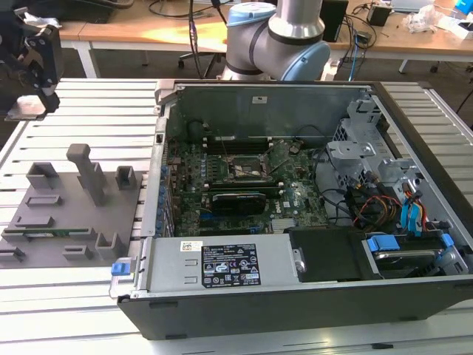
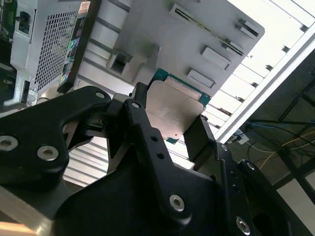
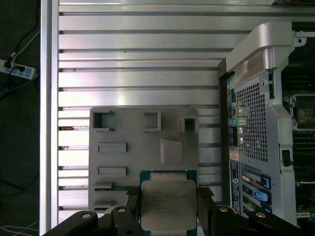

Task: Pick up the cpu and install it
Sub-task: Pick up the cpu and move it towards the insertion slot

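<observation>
So the arm's blue-and-silver base (image 1: 277, 33) sits behind the open PC case (image 1: 295, 296), and the gripper (image 3: 168, 199) is way out at the exterior view's left, hanging in the air over the slatted aluminium table (image 1: 89, 103). The claw is pinched on the cpu (image 3: 168, 209): in both wrist views one black finger (image 2: 142, 128) presses each side edge, with the pale metal top facing the cameras and a thin green rim showing round it. The chip is off the table, lying flat in the claw as far as I can tell. The first wrist view looks down past it onto the gray fixture tray (image 3: 142, 152) with its slots and little blocks, which lies on the table just beside the case. The motherboard (image 1: 222, 185) is down inside the case, well apart from the gripper, with the square socket (image 1: 247, 168) near its middle and a long black card (image 1: 238, 201) just in front of that. The case's near side wall stands between tray and board, and there's a tangle of cables (image 1: 377, 200) at the exterior view's right.
</observation>
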`<state>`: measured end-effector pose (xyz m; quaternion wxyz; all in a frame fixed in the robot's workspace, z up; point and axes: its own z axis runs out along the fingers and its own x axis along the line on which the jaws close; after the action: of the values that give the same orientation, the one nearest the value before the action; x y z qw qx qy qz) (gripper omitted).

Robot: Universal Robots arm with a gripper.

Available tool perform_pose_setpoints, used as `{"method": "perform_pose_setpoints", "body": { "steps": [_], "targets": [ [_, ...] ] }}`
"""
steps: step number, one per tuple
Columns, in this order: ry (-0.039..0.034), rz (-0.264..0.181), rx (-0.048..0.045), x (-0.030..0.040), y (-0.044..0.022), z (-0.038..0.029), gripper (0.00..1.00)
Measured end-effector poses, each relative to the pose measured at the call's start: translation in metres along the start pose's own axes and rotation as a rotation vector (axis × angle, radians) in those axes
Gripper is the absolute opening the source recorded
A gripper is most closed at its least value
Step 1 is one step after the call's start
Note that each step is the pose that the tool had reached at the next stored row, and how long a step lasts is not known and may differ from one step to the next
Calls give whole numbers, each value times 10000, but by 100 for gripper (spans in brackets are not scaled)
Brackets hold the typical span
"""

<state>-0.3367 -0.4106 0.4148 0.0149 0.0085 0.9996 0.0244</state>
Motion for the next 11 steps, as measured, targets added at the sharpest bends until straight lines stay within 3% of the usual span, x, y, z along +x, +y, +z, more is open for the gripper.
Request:
{"method": "perform_pose_setpoints", "body": {
  "steps": [5, 11],
  "targets": [
    [0, -1, 0, -118, 2, 4, 55],
    [0, -1, 0, -356, 5, 11, 55]
  ]
}}
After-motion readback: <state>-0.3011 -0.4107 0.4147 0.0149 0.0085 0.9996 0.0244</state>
